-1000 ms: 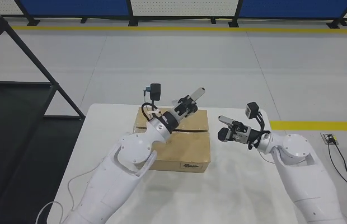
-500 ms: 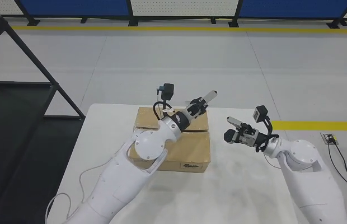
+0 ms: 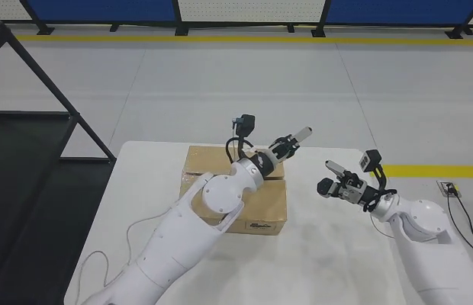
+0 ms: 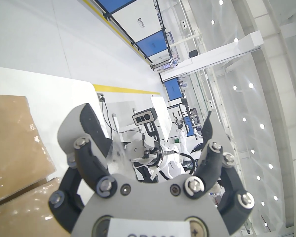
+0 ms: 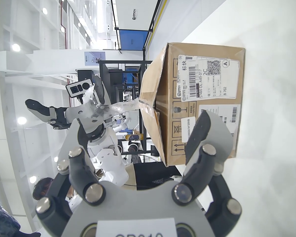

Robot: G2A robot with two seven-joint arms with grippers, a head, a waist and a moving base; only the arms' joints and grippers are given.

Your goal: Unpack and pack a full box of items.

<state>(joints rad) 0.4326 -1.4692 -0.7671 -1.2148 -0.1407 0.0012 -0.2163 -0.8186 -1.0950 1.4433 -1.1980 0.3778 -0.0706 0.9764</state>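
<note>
A brown cardboard box (image 3: 244, 194) with shipping labels stands on the white table (image 3: 328, 252); its top flaps are down, and the middle seam (image 5: 150, 107) gapes a little. My left gripper (image 3: 296, 139) hangs in the air just past the box's far right corner, fingers spread open. A strip of clear tape (image 5: 120, 107) runs from the box's top seam to that gripper and clings to one finger (image 4: 88, 124). The box (image 4: 14, 136) lies to one side of the left gripper (image 4: 148, 114). My right gripper (image 3: 333, 169) is open above the table, right of the box (image 5: 199, 99), facing its labelled side, fingers (image 5: 204, 129) empty.
A black metal rack (image 3: 38, 145) stands off the table's left side. Bare tabletop lies in front of the box and to its right, under the right arm. The table's far edge runs close behind the box.
The left gripper has swung right, from above the box top to beyond its right corner. The right gripper has drawn back to the right, away from the box.
</note>
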